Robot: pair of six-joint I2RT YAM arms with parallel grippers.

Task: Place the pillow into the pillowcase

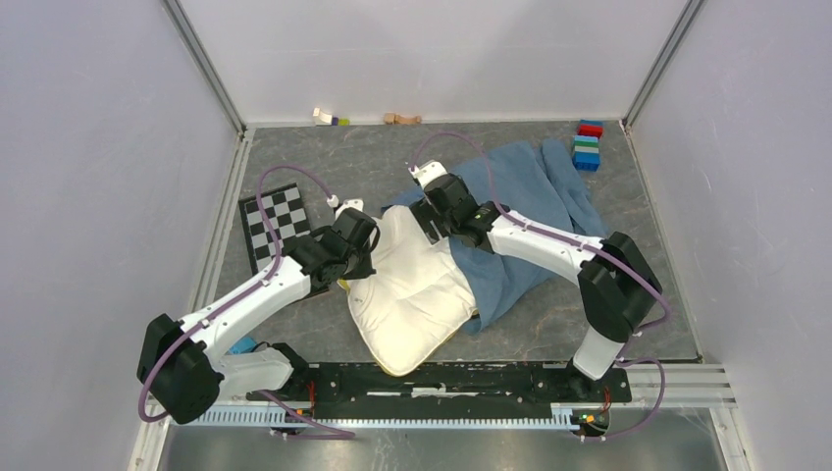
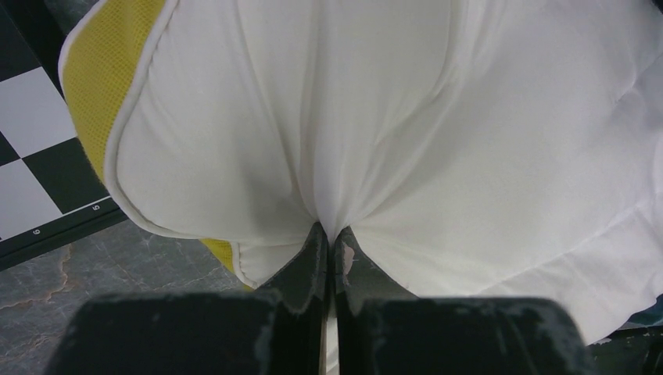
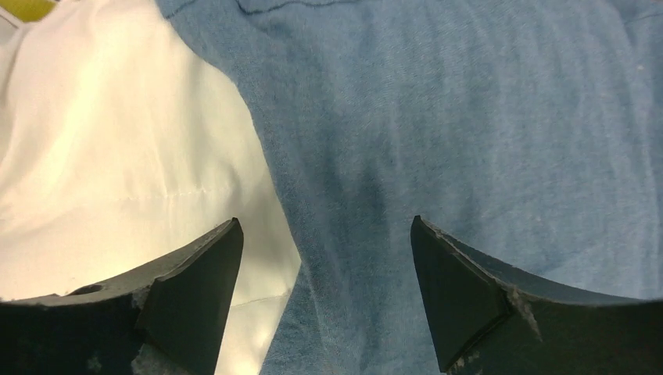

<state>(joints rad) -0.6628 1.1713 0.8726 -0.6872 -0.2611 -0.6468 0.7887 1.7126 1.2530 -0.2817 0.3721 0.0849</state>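
Left claw [image 2: 330, 234] pinching pillow [image 2: 469, 141], right claw [image 3: 324, 222] spread

Checkerboard [image 1: 275, 221] flat on grey counter [image 1: 392, 162], left side. Stacked colour blocks [image 1: 588, 144] in far right corner. Small wooden piece [image 1: 402, 119] and small multicolour bit [image 1: 329, 117] at far edge, apart.

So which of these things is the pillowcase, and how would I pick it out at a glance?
Start from the grey marbled table and look at its far right part. The pillowcase is the large crumpled cloth spread there, with the cream-white pillow overlapping its left edge. It is the only dusty-blue fabric; the nearby block stack is small, hard and multicoloured.
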